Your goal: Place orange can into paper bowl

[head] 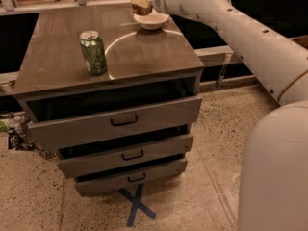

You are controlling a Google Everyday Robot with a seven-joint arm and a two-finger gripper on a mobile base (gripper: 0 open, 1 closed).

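Gripper (141, 1) is clamping the metal orange can (143, 9), holding it just above the shallow, flared paper bowl (162, 19) at the far edge of the smooth grey cabinet top (57, 61); a glossy green can (94, 52) is standing upright nearer the front.

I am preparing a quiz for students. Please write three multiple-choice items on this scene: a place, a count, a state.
1. Where is the gripper? A. above the paper bowl B. inside a drawer C. near the floor
2. How many drawers has the cabinet? A. two B. three C. five
3. How does the green can stand? A. upright B. on its side C. crushed
Answers: 1 A, it holds the orange can over the bowl; 2 B, three handles show; 3 A, its top faces up.
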